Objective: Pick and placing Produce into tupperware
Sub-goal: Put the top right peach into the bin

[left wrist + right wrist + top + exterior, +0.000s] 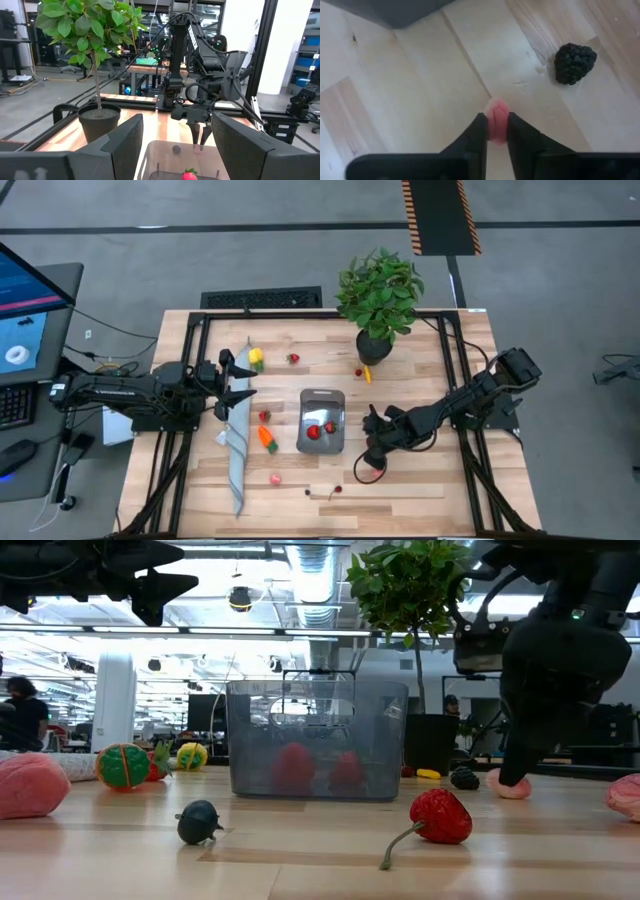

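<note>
Pink berry (496, 121) sits on the table, pinched between the right gripper (496, 131) fingers, just right of the tupperware (321, 397). The box lies toward the table's middle from it. Left gripper (243, 383) hovers spread apart over the cloth (237, 450).

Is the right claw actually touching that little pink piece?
Touching. The right wrist view shows the right gripper with its jaws pressed against both sides of the pink piece, on the wooden table beside a blackberry.
</note>
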